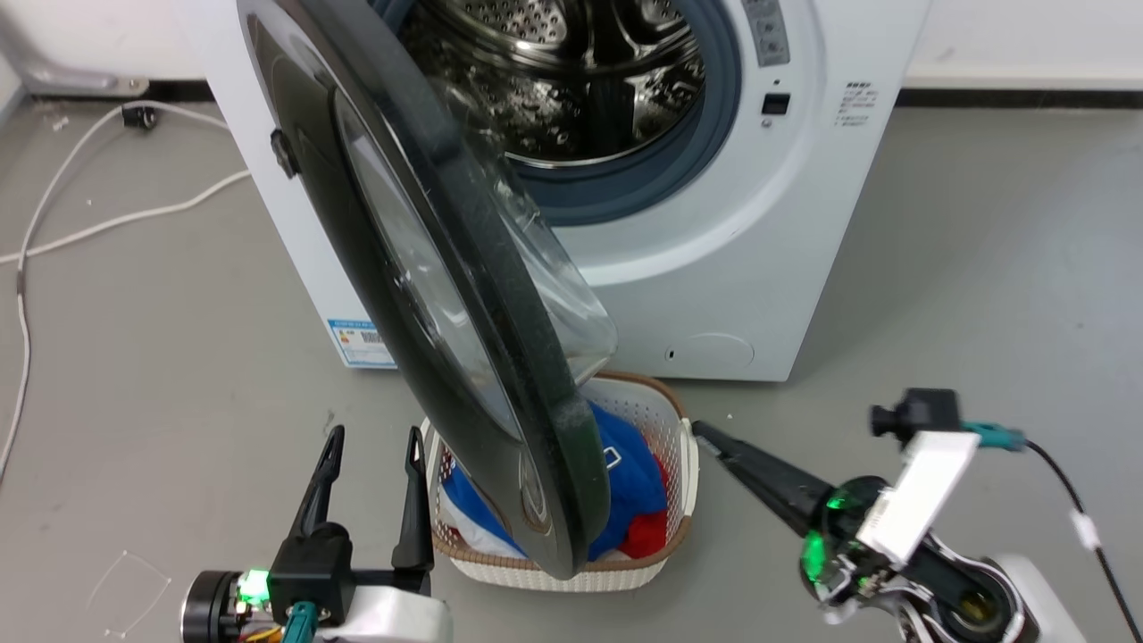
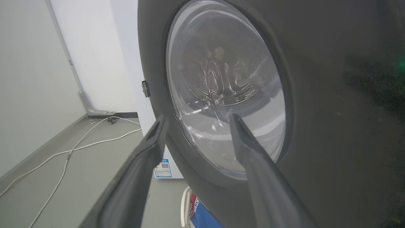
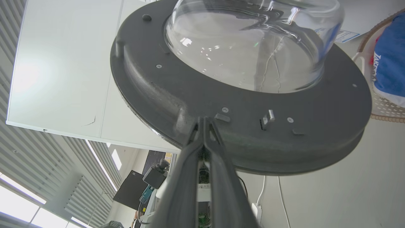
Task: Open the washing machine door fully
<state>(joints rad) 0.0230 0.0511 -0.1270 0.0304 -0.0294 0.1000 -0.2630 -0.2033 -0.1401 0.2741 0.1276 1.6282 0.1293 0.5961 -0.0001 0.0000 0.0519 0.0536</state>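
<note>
Near the swung-out washing machine door (image 1: 429, 286), the right pincer (image 1: 699, 429) is closed.

There were one washing machine (image 1: 804, 223), one washing machine door (image 1: 312, 179), one laundry basket (image 1: 625, 572), two white cables (image 1: 134, 214), and two hands: left hand (image 1: 376, 435), right hand (image 1: 705, 432).

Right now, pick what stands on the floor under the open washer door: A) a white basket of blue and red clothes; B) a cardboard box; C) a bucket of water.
A: the white basket holding blue and red clothes stands below the lower edge of the washing machine door.
</note>
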